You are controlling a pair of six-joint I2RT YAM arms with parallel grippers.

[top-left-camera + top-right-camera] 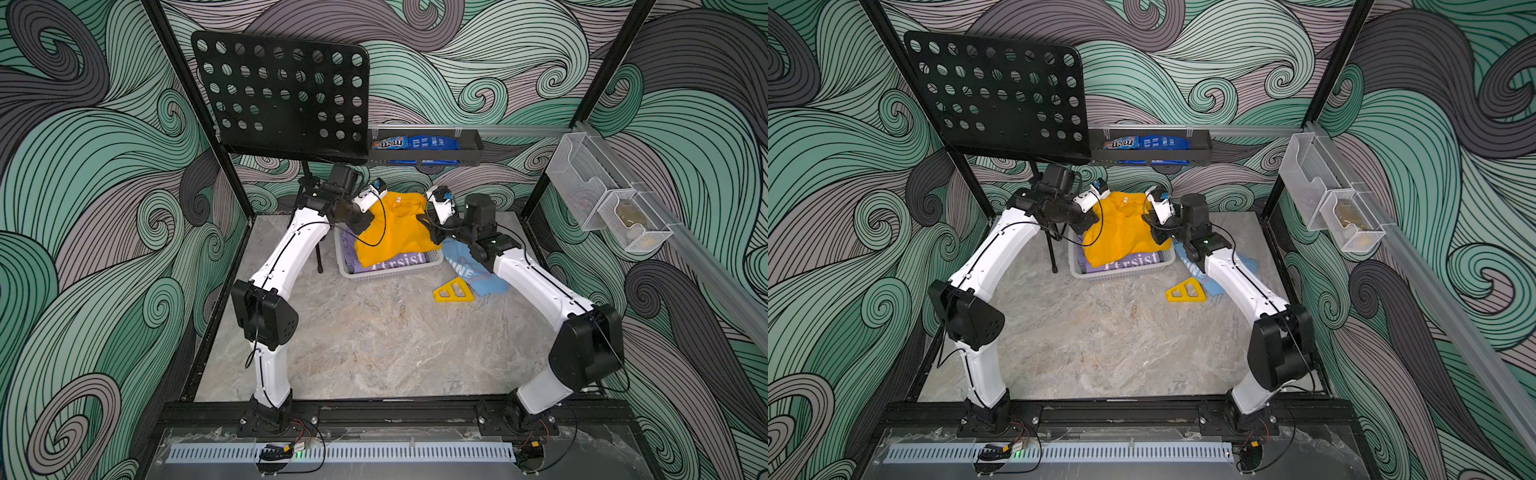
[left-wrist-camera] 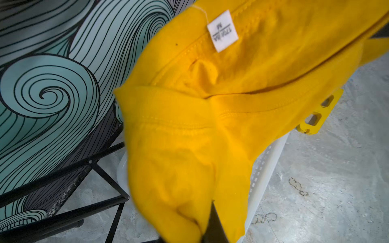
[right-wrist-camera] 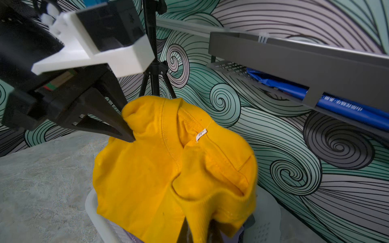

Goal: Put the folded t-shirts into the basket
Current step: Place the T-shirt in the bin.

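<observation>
As the left gripper (image 3: 127, 126) and right gripper (image 3: 199, 231) each clenched a corner of the mustard t-shirt (image 1: 395, 232), it hung mid-frame over the basket (image 1: 388, 274), draping onto the lilac tee (image 1: 399, 261) inside. Placing was in hand, I reckoned; next called for lowering and letting go, with the light blue tee (image 1: 465, 266) waiting right of the basket.

A yellow t-shirt (image 3: 147, 178) hangs bunched over a white basket (image 3: 94, 212), its collar and white tag (image 3: 201, 134) showing. The left gripper (image 3: 128, 128) pinches a fold by the collar. The right gripper (image 3: 199, 233), with dark fingers (image 3: 185, 229), is clamped on another edge. A lilac t-shirt (image 3: 128, 236) lies underneath in the basket. Behind, a black tray (image 3: 294, 63) holds blue packets (image 3: 336, 103), and a tripod (image 3: 155, 71) stands on the grey bench (image 3: 42, 189).
</observation>
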